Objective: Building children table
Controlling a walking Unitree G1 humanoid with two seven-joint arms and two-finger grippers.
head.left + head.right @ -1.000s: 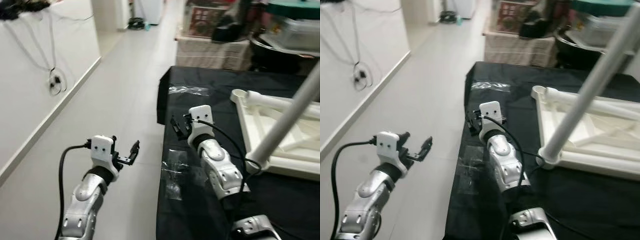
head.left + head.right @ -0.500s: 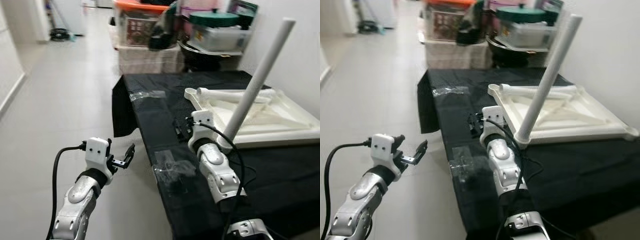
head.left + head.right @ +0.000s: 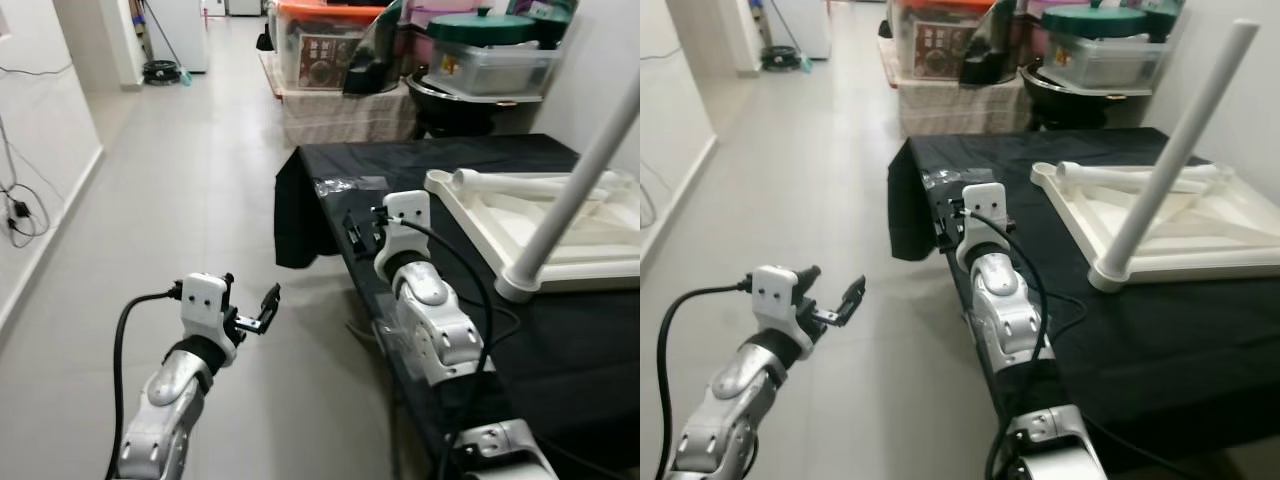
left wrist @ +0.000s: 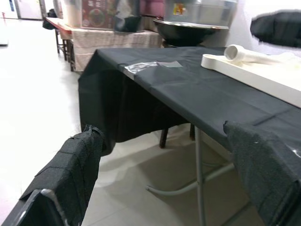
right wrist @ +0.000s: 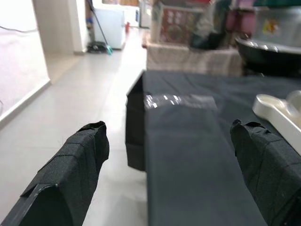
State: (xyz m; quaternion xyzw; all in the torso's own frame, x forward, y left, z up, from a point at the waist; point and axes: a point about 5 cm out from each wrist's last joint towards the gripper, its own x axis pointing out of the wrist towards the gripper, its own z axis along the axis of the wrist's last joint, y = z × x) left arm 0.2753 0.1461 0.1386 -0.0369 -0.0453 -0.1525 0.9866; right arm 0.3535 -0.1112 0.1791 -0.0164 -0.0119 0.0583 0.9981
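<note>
An upside-down white children's table (image 3: 565, 232) lies on a black-clothed table (image 3: 470, 175). One white leg (image 3: 575, 190) stands up from its near corner, and a white tube (image 4: 244, 52) lies along its far side. My right gripper (image 3: 355, 232) hovers open over the black table's left edge, left of the white table and holding nothing; in its wrist view (image 5: 168, 126) the jaws stand wide apart. My left gripper (image 3: 250, 300) hangs open over the floor, left of the black table, and is also empty (image 4: 160, 129).
Clear tape is stuck at the black table's far left corner, and more (image 3: 395, 335) under my right forearm. Storage boxes (image 3: 330, 45), a lidded container (image 3: 490, 55) and a cloth-covered bench (image 3: 345, 110) stand beyond. Tiled floor (image 3: 200, 180) stretches left to a wall with cables (image 3: 20, 210).
The whole picture has shifted as the camera swung, so the table shows from another angle. Both arms have risen a little and both grippers stay open.
</note>
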